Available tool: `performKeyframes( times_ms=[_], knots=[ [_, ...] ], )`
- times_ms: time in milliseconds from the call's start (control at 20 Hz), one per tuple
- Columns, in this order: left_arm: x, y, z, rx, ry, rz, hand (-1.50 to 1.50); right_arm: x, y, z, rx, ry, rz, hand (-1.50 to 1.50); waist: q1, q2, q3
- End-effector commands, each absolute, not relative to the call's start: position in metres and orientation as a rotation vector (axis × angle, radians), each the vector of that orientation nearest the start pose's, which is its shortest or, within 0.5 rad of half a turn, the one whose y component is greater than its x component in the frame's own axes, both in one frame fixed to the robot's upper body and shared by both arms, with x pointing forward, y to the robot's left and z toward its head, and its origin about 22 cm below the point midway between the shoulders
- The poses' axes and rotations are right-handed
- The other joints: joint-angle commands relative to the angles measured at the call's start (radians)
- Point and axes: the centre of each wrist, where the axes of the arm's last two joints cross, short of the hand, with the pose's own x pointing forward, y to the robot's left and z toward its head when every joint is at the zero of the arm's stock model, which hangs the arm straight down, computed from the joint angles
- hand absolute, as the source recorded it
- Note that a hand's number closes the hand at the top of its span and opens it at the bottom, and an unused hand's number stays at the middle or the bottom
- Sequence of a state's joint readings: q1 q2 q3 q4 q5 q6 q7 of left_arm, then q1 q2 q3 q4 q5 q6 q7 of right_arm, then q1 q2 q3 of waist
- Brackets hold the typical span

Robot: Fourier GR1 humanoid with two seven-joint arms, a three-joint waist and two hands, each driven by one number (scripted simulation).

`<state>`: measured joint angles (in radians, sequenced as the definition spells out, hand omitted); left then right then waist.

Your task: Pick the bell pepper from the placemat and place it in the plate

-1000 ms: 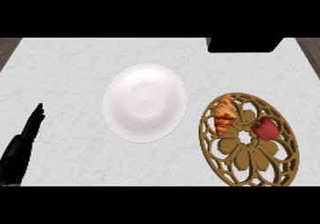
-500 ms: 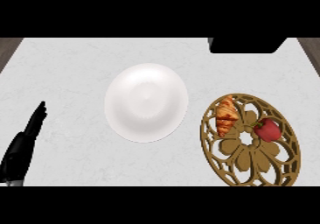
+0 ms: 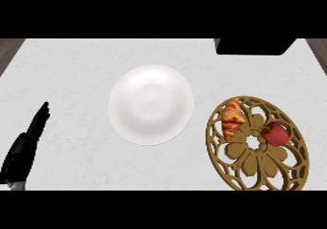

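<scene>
Plainly the pepper point(image 3: 276, 133) sits untouched on the mat point(image 3: 258, 179) beside a croissant point(image 3: 232, 119) (close enough to be knocked in a grab), the plate point(image 3: 151, 103) bare, and the left hand point(image 3: 26, 143) rests flat-fingered, released, at the bench point(image 3: 73, 67) edge.

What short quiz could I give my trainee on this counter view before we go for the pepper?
1. True or false: the bell pepper already lies in the plate.
2. What shares the placemat with the pepper? A) croissant B) banana C) cup
3. Fill in: the left hand rests open near the view's ____ edge.

Key: 1 false; 2 A; 3 left.
</scene>
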<state>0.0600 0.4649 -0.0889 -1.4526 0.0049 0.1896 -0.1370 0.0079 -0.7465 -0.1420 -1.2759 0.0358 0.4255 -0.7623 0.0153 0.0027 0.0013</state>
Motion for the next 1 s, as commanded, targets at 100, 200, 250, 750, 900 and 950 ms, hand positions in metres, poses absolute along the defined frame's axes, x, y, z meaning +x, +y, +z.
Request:
performKeyframes(
  times_ms=[100,200,250,750,900,950],
  knots=[
    [0.221,0.336,0.016,0.466,-1.537,-0.308,0.00,0.244,-0.458,0.040,-0.065,-1.797,0.968,-1.50,0.000,-0.001,0.000],
    [0.209,0.336,-0.004,0.473,-1.509,-0.301,0.00,0.257,-0.452,0.045,-0.055,-1.819,0.956,-1.50,-0.003,-0.002,-0.001],
    [0.220,0.327,0.002,0.460,-1.521,-0.306,0.00,0.255,-0.461,0.038,-0.039,-1.835,0.969,-1.50,-0.001,0.000,0.000],
    [0.219,0.342,0.009,0.483,-1.520,-0.308,0.00,0.274,-0.440,0.030,0.009,-1.752,1.087,-1.50,-0.006,-0.002,-0.001],
    [0.214,0.317,0.012,0.459,-1.520,-0.303,0.00,0.266,-0.425,0.004,-0.022,-1.733,1.096,-1.50,-0.009,-0.003,-0.001],
    [0.207,0.341,0.005,0.475,-1.521,-0.300,0.00,0.279,-0.416,0.018,-0.037,-1.739,1.115,-1.50,-0.010,-0.003,-0.001]
  ],
)
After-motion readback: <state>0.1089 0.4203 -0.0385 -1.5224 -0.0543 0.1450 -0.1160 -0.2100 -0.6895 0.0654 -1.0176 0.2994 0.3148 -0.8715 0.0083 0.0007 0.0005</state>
